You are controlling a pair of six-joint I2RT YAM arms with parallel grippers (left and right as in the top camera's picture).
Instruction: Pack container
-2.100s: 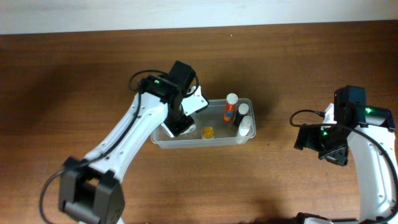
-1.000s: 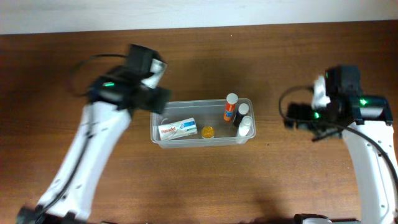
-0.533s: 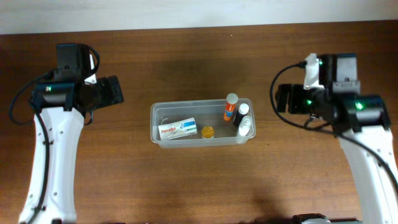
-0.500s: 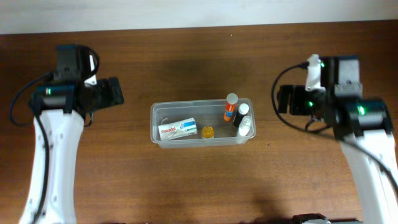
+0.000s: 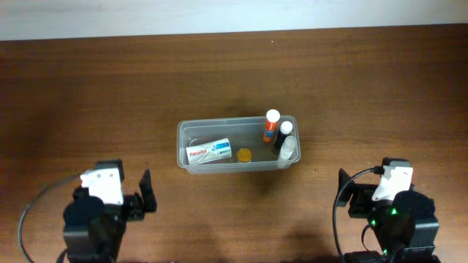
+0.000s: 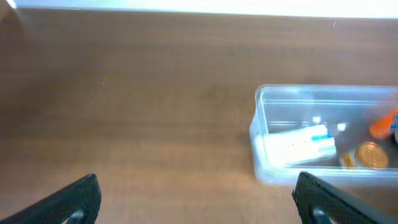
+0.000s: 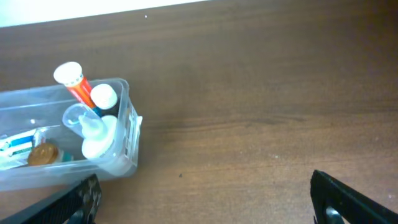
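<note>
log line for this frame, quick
container: holds white box, orange tube, amber disc, white-capped bottles | left gripper: open, empty, clear of container | right gripper: open, empty, clear of container

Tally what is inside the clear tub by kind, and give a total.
Carton box: 1
Upright bottles: 3 (orange bottle, dark bottle, clear bottle)
Small amber round item: 1
Total in the container: 5
</note>
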